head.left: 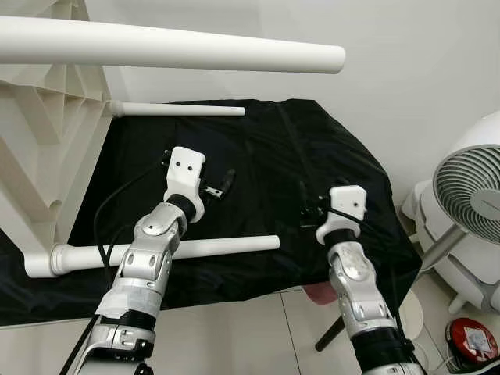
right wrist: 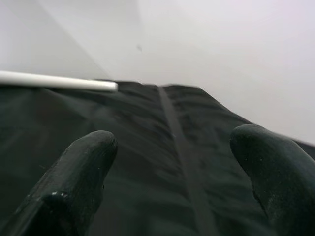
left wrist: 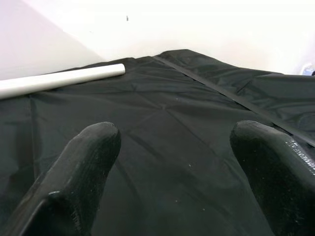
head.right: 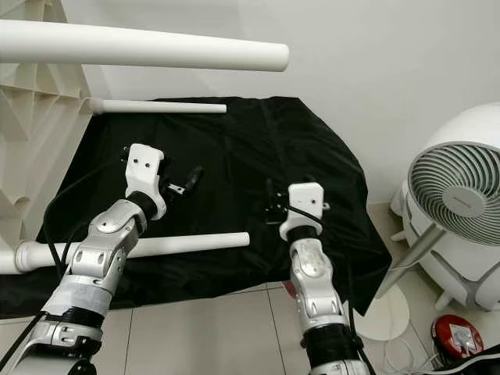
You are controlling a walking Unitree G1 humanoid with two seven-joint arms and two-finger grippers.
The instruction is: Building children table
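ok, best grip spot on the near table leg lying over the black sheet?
Judging by its pose, take the near table leg mid-shaft from above, fingers straddling it. It is a thin round tube lying flat, free end toward the right; the open left claw hovers just beyond it.

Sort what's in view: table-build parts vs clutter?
Job:
table top, on its side at the left
three white legs on it: upper, far, near
left gripper and right gripper, both open

Lying about:
black cloth
white fan
red object
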